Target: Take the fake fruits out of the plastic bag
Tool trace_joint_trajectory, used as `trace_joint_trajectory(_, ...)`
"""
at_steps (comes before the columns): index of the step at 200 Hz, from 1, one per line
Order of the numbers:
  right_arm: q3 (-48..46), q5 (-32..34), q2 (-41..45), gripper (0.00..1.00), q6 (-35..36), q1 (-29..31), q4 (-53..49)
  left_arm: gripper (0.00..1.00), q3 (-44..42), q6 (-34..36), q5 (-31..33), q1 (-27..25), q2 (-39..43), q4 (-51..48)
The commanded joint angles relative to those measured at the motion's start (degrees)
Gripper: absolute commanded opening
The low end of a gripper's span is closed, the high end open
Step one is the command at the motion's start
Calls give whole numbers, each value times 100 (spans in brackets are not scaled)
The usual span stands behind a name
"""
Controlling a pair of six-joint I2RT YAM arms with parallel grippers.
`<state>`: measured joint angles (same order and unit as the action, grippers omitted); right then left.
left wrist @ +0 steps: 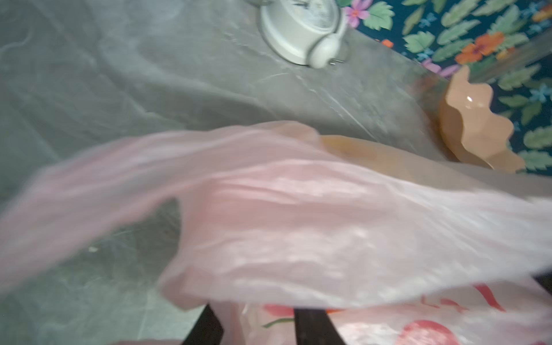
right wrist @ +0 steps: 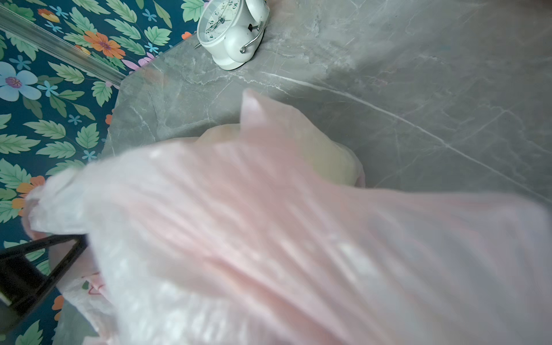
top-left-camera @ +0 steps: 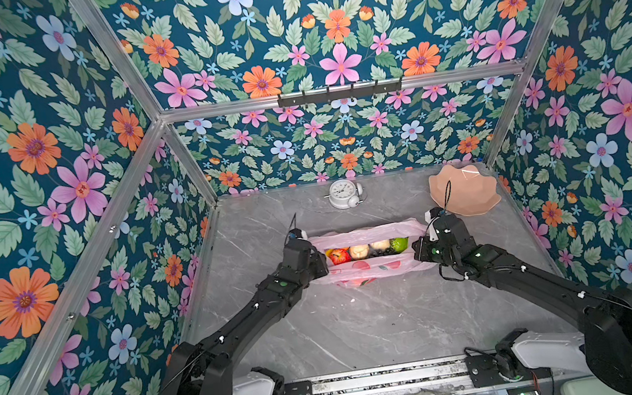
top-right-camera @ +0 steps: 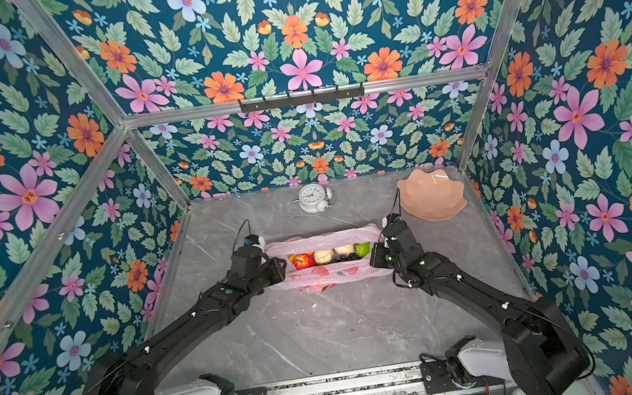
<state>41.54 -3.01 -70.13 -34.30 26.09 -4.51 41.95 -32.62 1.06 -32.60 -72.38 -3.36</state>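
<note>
Pinching the bag [top-left-camera: 374, 269] at its end, the right pincer [top-left-camera: 419, 252] is closed on film, likely to hold the mouth wide; fruits [top-left-camera: 363, 250] lie inside, between both pincers; the left pincer [top-left-camera: 322, 265] stands part-open, film draped over it

Marble table [top-left-camera: 366, 326] (grey) bears bag [top-left-camera: 365, 234], clock [top-left-camera: 344, 193], dish [top-left-camera: 464, 190].

Fruits [top-left-camera: 359, 252] in bag [top-left-camera: 367, 273] on worktop [top-left-camera: 366, 326], left hand [top-left-camera: 320, 267] and right hand [top-left-camera: 418, 253] at its ends, clock [top-left-camera: 344, 193] behind, dish [top-left-camera: 464, 190] behind right
</note>
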Motion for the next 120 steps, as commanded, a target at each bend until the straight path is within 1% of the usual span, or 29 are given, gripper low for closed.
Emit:
trace_joint_trajectory(1, 119, -31, -5, 0, 124, 37, -113, 56, 316, 204, 1368, -335, 61, -1224)
trace_joint_trajectory(18, 183, 51, 20, 0, 168, 79, -231, 65, 609, 31, 2024, -521, -24, -1936)
trace_joint_trajectory(43, 315, 161, 19, 0, 291, 228, -375, 71, 1246, -65, 2907, -897, -376, -2910)
trace_joint_trajectory(62, 485, 296, -28, 0, 452, 405, -545, 76, 1870, 114, 3519, -1203, -812, -3536)
trace_joint_trajectory(80, 587, 327, -63, 0, 538, 498, -642, 81, 2248, 524, 3940, -1420, -1242, -3611)
trace_joint_trajectory(104, 599, 286, -16, 0, 578, 504, -656, 84, 2618, 1071, 4272, -1430, -1903, -3544)
trace_joint_trajectory(120, 581, 232, -6, 0, 623, 510, -664, 86, 2785, 1361, 4576, -1418, -2263, -3300)
